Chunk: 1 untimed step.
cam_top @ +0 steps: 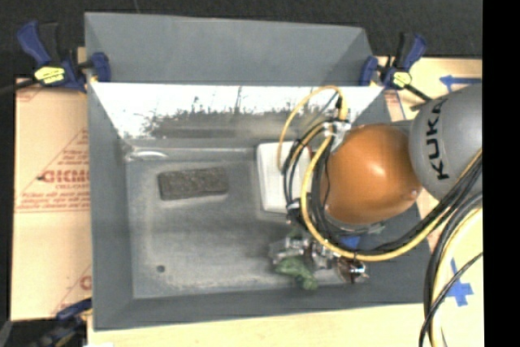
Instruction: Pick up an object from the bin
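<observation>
Gripper [318, 258]: over green thing [297, 272], bin's [112, 215] near-right corner
Grip: cannot tell
Thing axis: slanting left-right, partly hidden
Block [192, 183]: dark, lengthwise left-right, well apart

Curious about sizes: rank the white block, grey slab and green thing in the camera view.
1. White block and grey slab: alike, the white one partly hidden by the arm.
2. Green thing: smallest.

I saw the grey metal bin [114, 199] carrying three things on its floor: a small green object [299, 271] right at the gripper [318, 254], a white box [270, 171] just beyond it toward the back wall, and a dark grey rectangular block [192, 184] well apart, away from the arm.
</observation>
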Available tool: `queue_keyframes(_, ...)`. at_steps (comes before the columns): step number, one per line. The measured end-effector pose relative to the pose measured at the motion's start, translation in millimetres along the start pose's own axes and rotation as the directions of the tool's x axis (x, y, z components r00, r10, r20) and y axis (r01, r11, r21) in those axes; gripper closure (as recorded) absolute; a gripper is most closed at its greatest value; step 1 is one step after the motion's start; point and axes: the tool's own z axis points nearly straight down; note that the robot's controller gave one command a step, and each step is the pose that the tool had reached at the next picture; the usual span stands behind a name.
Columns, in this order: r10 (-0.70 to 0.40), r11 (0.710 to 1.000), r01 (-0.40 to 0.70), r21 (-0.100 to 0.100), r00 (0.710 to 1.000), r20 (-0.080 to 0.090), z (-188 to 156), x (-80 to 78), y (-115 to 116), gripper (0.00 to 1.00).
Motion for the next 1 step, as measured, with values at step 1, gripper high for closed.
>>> queue_keyframes(1,0.003,1.0,-0.003,0.003,1.0,-0.001,-29.0,0.6,-1.0,1.0)
